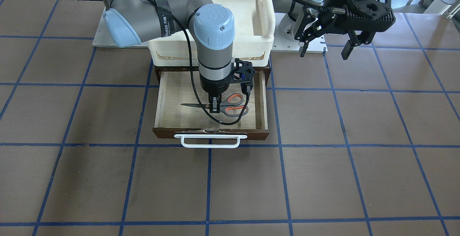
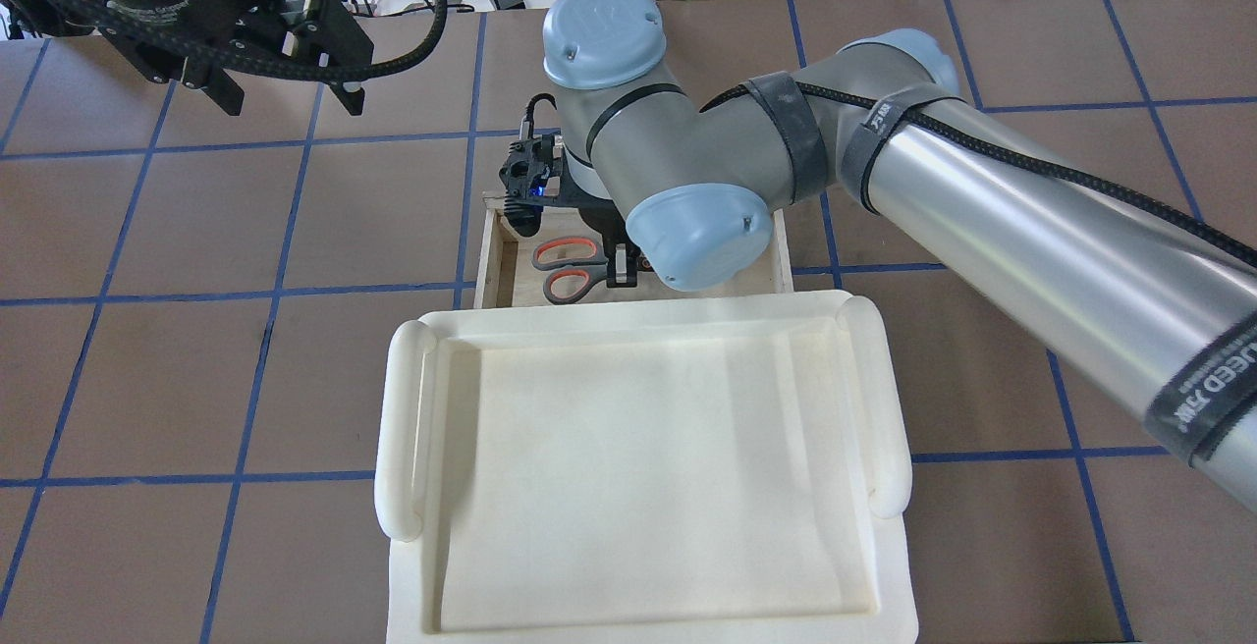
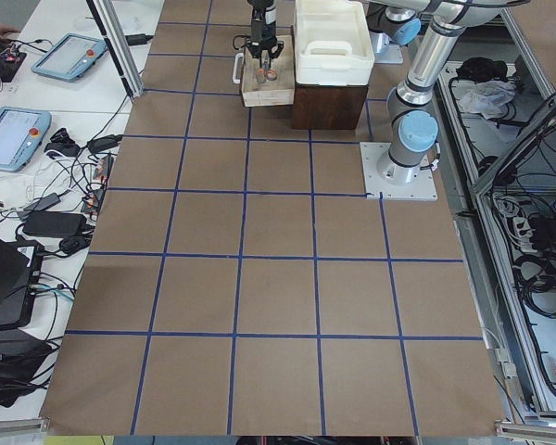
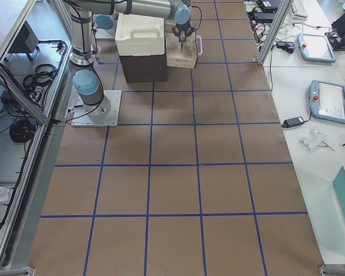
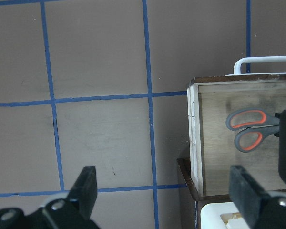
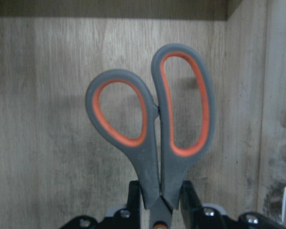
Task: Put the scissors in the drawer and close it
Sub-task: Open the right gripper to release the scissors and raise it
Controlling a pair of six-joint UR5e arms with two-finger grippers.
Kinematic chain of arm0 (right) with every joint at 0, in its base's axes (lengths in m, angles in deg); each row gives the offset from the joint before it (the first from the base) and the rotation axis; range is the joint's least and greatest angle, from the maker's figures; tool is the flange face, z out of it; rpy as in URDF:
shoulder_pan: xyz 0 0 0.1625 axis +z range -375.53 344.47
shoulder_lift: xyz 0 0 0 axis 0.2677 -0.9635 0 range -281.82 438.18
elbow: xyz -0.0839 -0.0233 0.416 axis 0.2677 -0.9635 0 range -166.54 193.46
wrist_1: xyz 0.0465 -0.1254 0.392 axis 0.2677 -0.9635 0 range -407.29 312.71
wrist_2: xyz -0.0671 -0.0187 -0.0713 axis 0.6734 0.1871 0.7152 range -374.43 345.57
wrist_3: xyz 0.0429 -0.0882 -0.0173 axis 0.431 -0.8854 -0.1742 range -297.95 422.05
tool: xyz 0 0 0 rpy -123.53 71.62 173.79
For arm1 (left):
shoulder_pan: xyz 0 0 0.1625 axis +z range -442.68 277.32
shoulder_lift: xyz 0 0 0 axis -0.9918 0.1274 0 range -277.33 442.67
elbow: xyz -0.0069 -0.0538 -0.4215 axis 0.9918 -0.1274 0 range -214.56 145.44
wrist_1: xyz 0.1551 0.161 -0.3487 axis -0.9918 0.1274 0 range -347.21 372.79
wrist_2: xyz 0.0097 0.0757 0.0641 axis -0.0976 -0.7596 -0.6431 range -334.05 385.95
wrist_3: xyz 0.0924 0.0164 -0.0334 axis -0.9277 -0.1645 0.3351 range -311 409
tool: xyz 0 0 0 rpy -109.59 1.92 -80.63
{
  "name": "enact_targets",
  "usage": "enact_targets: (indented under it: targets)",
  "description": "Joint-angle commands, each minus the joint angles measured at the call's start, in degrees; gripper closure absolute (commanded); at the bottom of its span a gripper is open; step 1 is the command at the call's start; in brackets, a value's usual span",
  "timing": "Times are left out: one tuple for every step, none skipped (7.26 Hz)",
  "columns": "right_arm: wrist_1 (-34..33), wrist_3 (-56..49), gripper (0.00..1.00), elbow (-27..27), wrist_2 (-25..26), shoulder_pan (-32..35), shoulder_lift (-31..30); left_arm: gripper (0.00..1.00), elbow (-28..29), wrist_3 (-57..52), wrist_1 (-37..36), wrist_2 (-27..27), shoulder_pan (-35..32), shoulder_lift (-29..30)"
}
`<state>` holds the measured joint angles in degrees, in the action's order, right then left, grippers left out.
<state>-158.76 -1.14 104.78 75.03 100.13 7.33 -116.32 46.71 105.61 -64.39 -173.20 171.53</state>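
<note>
Right end effector (image 1: 215, 107) points down, opening; left end effector (image 1: 325, 51) hovers spread.

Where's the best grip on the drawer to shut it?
The white bar handle on the drawer front, mid-span, from above: it stands off the dark front, leaving a gap for one jaw, so a centred hold probably pushes straight.

We find a robotics laboratory. The table (image 4: 221, 190) beneath the jaws of the right gripper (image 1: 215, 108) carries a blue taped grid. Well away from the jaws, side benches hold teach pendants (image 4: 328, 100) and loose cables (image 3: 60, 199). Aluminium framing (image 3: 116, 46) borders the cell.
</note>
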Motion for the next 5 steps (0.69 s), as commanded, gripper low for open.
enact_targets:
  targets:
    - [-0.51,0.62,0.27,0.0,-0.07,0.0,0.1,0.0,-0.41,0.0,0.0,0.08,0.0,-0.17]
    - [-0.42,0.79,0.01,0.0,-0.16,0.0,0.1,0.0,-0.5,-0.09,0.09,0.17,0.17,-0.09]
    - [-0.42,2.01,0.0,-0.26,0.01,0.0,-0.08,0.0,-0.5,-0.09,0.09,0.17,0.09,-0.17]
    - [-0.33,2.98,0.0,-0.35,0.19,-0.17,-0.6,0.0,-0.5,-0.09,0.09,0.08,0.09,-0.17]
    - [-0.51,4.99,0.0,-0.7,0.28,-0.78,-2.0,0.0,-0.5,-0.09,0.09,0.08,0.17,-0.26]
